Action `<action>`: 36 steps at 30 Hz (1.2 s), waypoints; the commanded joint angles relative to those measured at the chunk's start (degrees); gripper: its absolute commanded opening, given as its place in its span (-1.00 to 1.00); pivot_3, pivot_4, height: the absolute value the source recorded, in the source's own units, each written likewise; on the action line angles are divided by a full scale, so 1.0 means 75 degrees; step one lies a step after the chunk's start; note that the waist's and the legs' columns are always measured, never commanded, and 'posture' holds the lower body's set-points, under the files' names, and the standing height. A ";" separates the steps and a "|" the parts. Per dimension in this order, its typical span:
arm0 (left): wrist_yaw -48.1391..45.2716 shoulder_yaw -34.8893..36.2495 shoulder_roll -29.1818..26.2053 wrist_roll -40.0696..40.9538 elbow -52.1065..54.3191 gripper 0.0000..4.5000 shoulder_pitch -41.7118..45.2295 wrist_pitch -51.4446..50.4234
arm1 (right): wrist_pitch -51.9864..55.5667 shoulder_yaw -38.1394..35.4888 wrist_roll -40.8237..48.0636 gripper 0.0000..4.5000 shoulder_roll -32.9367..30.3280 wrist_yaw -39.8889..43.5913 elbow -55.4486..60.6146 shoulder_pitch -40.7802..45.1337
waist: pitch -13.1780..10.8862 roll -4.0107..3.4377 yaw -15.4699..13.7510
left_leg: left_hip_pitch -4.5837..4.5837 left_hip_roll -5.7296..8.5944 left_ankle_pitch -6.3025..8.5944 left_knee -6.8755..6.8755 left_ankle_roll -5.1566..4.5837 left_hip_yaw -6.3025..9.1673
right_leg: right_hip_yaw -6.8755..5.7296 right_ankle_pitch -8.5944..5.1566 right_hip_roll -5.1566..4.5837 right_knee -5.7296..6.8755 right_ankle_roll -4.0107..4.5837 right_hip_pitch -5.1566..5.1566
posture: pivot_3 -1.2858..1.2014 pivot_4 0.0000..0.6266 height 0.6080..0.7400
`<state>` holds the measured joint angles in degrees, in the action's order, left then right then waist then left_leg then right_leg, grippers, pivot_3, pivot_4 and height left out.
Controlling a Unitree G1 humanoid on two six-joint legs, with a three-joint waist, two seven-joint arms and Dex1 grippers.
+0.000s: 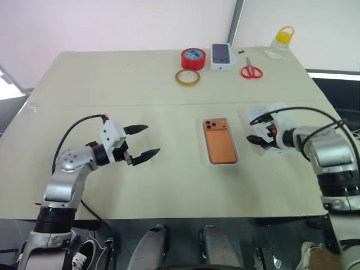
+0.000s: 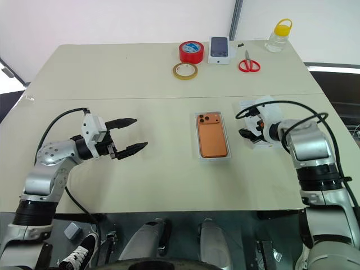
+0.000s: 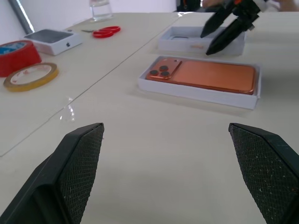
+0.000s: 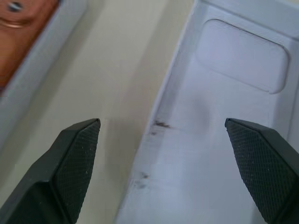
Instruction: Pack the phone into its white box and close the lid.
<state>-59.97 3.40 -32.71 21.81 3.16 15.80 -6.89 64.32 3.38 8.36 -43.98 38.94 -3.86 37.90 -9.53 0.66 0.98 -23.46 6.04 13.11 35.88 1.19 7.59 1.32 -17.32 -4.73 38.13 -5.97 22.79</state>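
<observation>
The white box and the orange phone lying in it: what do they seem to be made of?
The shallow white rectangular box looks like matte cardboard: thin straight walls, no shine, sharp folded corners. The flat orange phone lying inside it, back up, seems to be metal or coated glass with a satin finish: it shows a soft sheen, and its three dark camera lenses look glossy. The exact material cannot be told.

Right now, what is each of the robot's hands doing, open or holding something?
Left gripper: jaws open, holding nothing.
Right gripper: jaws open, holding nothing, above the lid.
</observation>
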 commanded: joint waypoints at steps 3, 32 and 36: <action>-0.0232 0.0084 -0.0125 0.0031 -0.0209 1.00 0.0148 0.0426 | 0.1950 0.0344 0.0354 0.98 -0.0127 0.0055 0.0078 0.0970 | 0.0000 0.0001 -0.0028 | -0.0001 0.0001 0.0001 0.0002 -0.0001 0.0001 | -0.0001 0.0000 -0.0001 -0.0002 0.0000 -0.0002 | 0.03 -0.52 1.00; 0.1038 -0.0244 0.0281 -0.0044 0.0797 1.00 -0.0656 0.0313 | 0.1574 0.2072 -0.0248 0.61 0.0796 -0.0209 -0.4115 0.3589 | -0.0003 -0.0004 0.0005 | -0.0008 0.0002 0.0002 -0.0001 -0.0003 -0.0002 | 0.0001 0.0001 0.0001 0.0003 0.0000 0.0013 | 0.03 -0.52 1.00; 0.1123 -0.0279 0.0281 -0.0046 0.0868 1.00 -0.0685 0.0266 | 0.1580 0.2017 -0.0305 -0.29 0.0889 -0.0282 -0.4125 0.3466 | -0.0003 -0.0004 0.0011 | -0.0008 0.0002 0.0002 0.0000 -0.0003 -0.0002 | 0.0001 0.0001 0.0002 0.0003 0.0000 0.0013 | 0.03 -0.52 1.00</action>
<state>-52.02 1.15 -30.70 21.46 7.37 10.88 -4.86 76.19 19.63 6.21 -37.69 36.95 -35.02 63.13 -9.56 0.63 1.06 -23.52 6.06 13.12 35.88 1.17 7.57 1.32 -17.31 -4.71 38.15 -5.97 22.89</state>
